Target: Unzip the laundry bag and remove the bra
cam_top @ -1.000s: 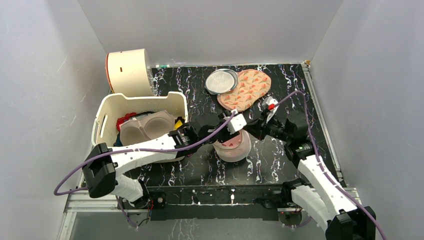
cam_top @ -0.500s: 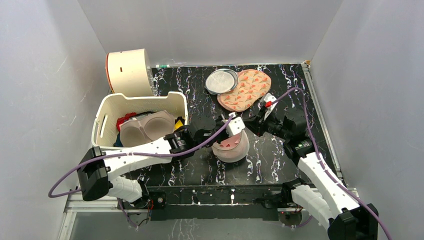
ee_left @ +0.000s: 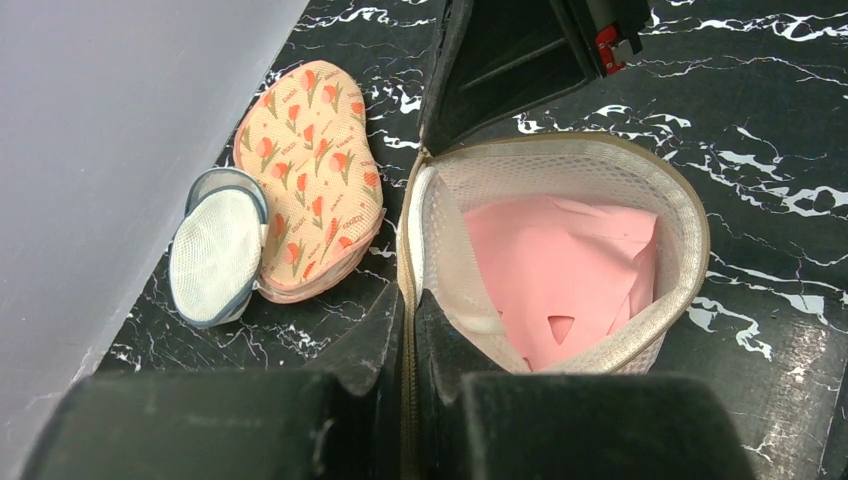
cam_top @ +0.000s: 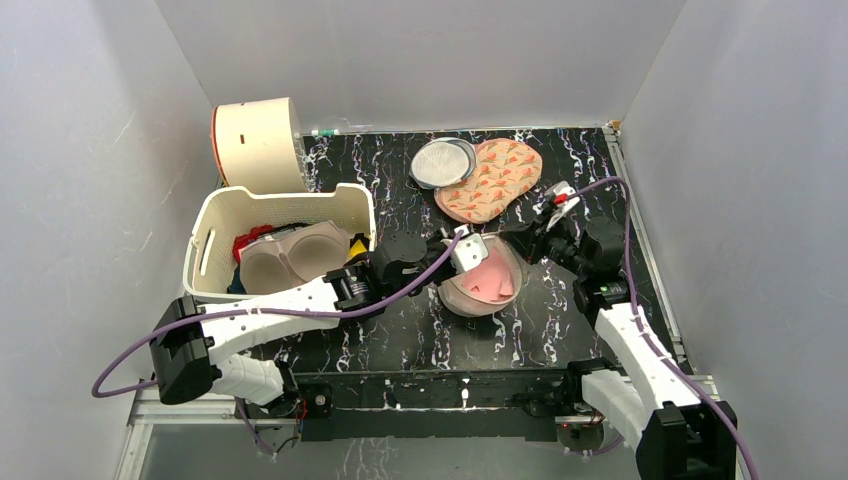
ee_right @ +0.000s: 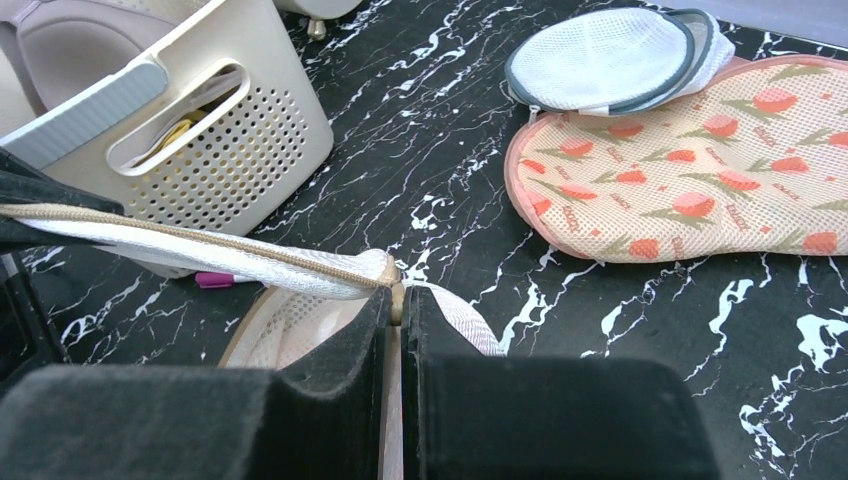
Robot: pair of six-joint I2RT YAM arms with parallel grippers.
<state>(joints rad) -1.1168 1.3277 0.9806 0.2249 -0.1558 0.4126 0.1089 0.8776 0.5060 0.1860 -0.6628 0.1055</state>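
The left fingers point(ee_left: 392, 335) are pressed together on the zipper tape at the rim of the laundry bag point(ee_left: 688, 215), with the beige tape running straight down the slit between them. The right fingers point(ee_right: 378, 320) are likewise closed, nipping the rim where the zip line ends at their tips. Whether they have the puller itself or only the tape beside it, I cannot tell. The two grips sit at different places on the rim and draw away from each other. I judge that this is why the mouth gapes: the mesh is stretched taut between them and the top flap is lifted clear. Inside, the bra point(ee_left: 560, 265) lies folded in the open dome, uncovered and with nothing gripping it. The bag hangs above the table point(cam_top: 400, 175) between the two arms, near the white basket point(cam_top: 212, 240). The orange-patterned pouch point(cam_top: 495, 180) and the grey round pouch point(cam_top: 443, 162) lie touching at the back. The unzipping looks largely done, and one pair of fingers will have to let go to reach the bra
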